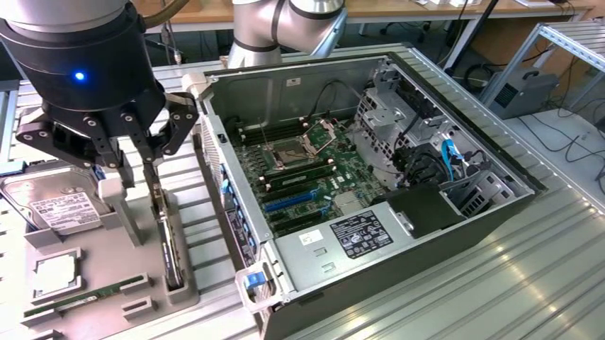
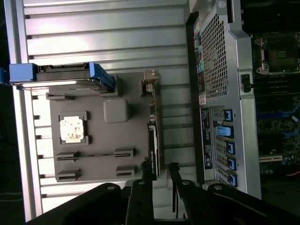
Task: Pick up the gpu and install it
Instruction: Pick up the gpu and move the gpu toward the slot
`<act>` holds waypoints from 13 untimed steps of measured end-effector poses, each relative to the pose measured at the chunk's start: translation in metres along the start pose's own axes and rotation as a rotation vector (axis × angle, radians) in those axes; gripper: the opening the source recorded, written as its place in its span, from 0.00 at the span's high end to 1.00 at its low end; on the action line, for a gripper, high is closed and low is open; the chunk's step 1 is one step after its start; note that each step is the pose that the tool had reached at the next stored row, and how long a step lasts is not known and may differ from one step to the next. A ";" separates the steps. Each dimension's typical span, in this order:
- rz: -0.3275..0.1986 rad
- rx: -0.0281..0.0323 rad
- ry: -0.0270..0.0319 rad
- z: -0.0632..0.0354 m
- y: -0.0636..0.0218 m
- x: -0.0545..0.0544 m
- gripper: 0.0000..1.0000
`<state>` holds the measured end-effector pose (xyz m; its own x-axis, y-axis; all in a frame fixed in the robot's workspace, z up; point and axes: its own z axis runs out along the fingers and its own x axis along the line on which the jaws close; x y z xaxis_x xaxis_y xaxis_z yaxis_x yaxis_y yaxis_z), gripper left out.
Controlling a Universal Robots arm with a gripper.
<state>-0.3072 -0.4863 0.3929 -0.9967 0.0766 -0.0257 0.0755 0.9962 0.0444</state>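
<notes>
The gpu [image 1: 168, 237] stands on its long edge in a slot of the grey holder tray [image 1: 109, 258], at the exterior view's left of the open computer case [image 1: 397, 191]. In the wrist view the gpu [image 2: 153, 140] appears edge-on as a thin dark strip with its metal bracket at the far end. My gripper [image 1: 132, 173] hangs just above the card's near end and is open. Its dark fingers [image 2: 146, 174] stand apart on either side of that end, and nothing is gripped. The motherboard [image 1: 302, 170] with blue expansion slots [image 1: 288, 202] lies exposed inside the case.
On the tray are a silver hard drive [image 1: 57, 205], a processor chip [image 1: 57, 273] and a green memory stick [image 1: 81, 299]. The case's perforated rear wall [image 2: 220, 70] rises close beside the tray. Ribbed metal tabletop [image 1: 492, 283] surrounds everything.
</notes>
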 end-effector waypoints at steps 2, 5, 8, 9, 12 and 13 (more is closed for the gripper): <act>0.000 0.0000 0.0000 0.0000 0.0000 0.000 0.64; 0.000 0.0000 0.0000 0.0000 0.0000 0.000 0.64; 0.000 0.0000 0.0000 0.0000 0.0000 0.000 0.64; 0.000 0.0000 0.0000 0.0000 0.0000 0.000 0.64; 0.000 0.0000 0.0000 0.0000 0.0000 0.000 0.56; 0.000 0.0000 0.0000 0.0000 0.0000 0.000 0.56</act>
<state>-0.3072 -0.4863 0.3929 -0.9967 0.0766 -0.0257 0.0754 0.9962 0.0444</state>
